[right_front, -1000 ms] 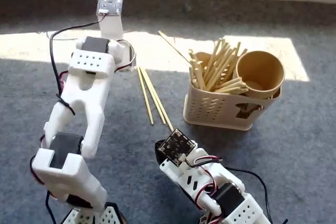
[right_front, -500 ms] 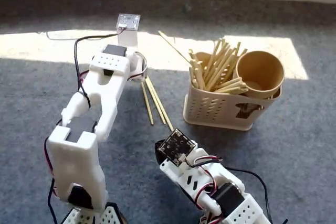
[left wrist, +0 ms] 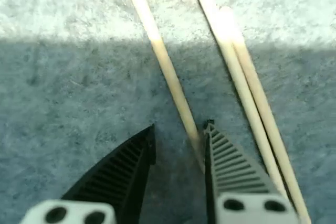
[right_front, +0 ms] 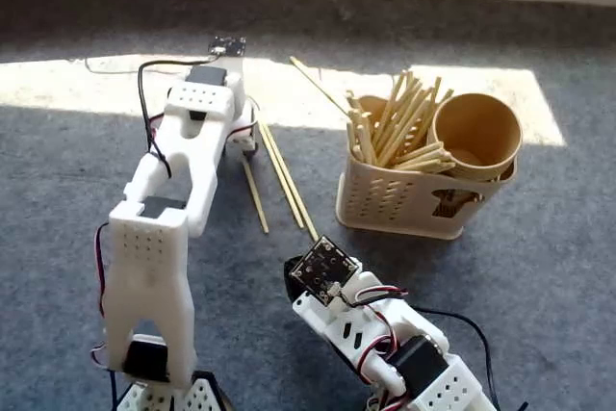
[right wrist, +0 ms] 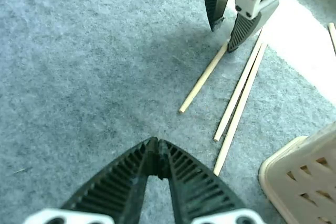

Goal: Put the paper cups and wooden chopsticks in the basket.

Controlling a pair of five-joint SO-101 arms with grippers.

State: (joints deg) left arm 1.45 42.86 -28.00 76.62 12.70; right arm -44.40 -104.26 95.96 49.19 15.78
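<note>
We're looking down on the grey carpet [right_front: 539, 267], where the left arm [right_front: 183, 170] is spanning a long stretch of it and the right one is sitting folded low. Well off to the side of the left gripper [left wrist: 180, 127], the basket [right_front: 414, 204] is standing upright. It's already carrying a paper cup [right_front: 476, 132] and a thick bundle of chopsticks [right_front: 390, 127], so we're judging most of the job done. Now the business end: the left gripper is hanging tips-down at the carpet with its jaws parted to a moderate gap, gripping nothing. The single chopstick [left wrist: 165, 66] is running in between them, its near end lying close against one jaw. Just outside that same jaw, the pair of chopsticks [left wrist: 244, 85] is lying side by side, touching each other. The right gripper [right wrist: 157, 150] is pressed closed and empty, with three of the loose sticks lying ahead of it. So we're calling four chopsticks left to collect, and the single one is looking first in line.
</note>
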